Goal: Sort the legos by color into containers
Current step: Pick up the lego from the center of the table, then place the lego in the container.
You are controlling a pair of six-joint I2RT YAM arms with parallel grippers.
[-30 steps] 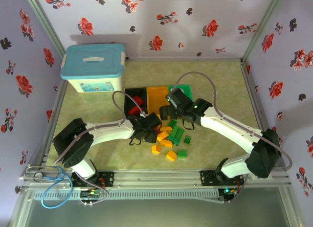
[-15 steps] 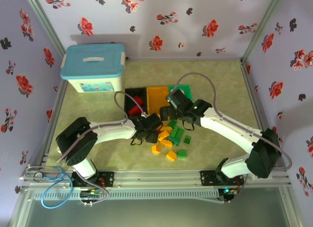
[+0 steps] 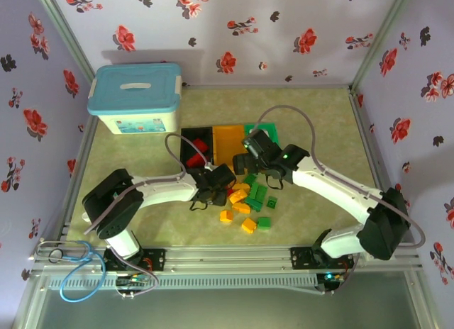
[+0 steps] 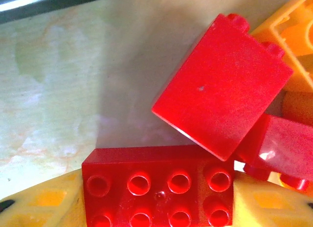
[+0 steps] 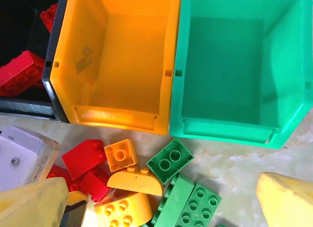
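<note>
A: Left claw (image 4: 156, 212)?
B: Down in the pile. Yellow pads (image 4: 41, 207) sit against both ends of a red two-by-four (image 4: 156, 185), studs up. A tilted red brick (image 4: 220, 90) lies just ahead of it, touching.
A: Right claw (image 5: 161, 207)?
B: Spread wide, nothing in it. Loose legos (image 5: 142, 183) lie between its fingers. Black bin (image 5: 24, 109), orange bin (image 5: 117, 117) and green bin (image 5: 225, 129) are just ahead, side by side. Sorted reds (image 5: 19, 73) are in the black one.

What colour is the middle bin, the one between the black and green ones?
Orange. The middle bin shows best in the right wrist view.
</note>
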